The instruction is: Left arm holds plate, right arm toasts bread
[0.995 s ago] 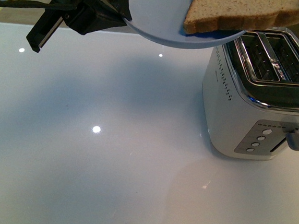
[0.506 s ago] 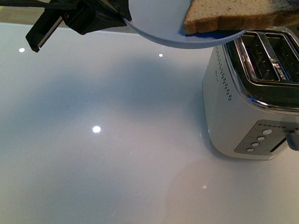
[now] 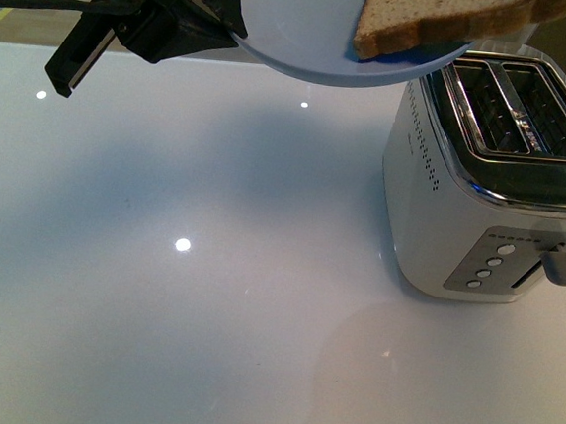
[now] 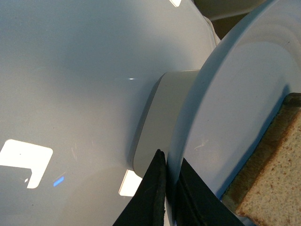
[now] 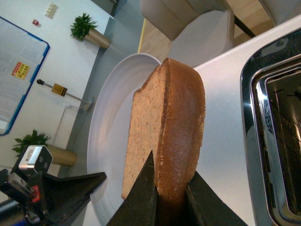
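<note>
The pale blue-grey plate hangs in the air at the top of the front view, left of the toaster's top. My left gripper is shut on its rim; in the left wrist view the black fingers pinch the plate edge. The brown bread slice hovers over the plate's right part, tilted, its lower corner close to the plate. My right gripper is shut on the bread crust, with the plate behind it. The right gripper itself is outside the front view.
A white two-slot toaster stands on the glossy white table at the right, both slots open upward, its lever up. The slot opening lies beside the held bread. The left arm reaches in to the plate's left rim.
The bread has shifted and tilted, its right end climbing out of the top of the front view. The plate and left gripper have barely moved.
</note>
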You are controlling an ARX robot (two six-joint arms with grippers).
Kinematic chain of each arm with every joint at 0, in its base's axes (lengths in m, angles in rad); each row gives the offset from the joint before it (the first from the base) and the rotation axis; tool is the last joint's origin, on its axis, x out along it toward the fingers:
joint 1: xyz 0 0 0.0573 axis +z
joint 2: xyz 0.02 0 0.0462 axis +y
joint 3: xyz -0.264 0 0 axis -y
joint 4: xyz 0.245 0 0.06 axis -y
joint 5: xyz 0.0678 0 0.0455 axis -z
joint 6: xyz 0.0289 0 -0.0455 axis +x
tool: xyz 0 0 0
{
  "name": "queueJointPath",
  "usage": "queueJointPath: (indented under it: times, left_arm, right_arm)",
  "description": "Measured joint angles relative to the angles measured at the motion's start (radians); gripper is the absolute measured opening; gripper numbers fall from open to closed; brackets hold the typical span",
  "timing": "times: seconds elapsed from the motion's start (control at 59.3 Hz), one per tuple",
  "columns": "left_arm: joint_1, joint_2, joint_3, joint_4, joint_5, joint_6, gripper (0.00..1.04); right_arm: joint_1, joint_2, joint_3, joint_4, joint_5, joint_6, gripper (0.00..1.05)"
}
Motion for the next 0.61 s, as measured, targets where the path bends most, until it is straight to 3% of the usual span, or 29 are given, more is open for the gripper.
queueJointPath:
  times: [0.287,0.607]
  left_arm:
    - [-0.001,-0.001,0.000,-0.001,0.000,0.000,0.03]
    - [-0.003,-0.001,0.000,-0.001,-0.001,0.000,0.03]
  right_arm:
    - [-0.016,-0.114,0.044,-0.056,0.006,-0.029,0.03]
    - [-0.080,-0.200,0.260,-0.325,0.237,-0.365,0.03]
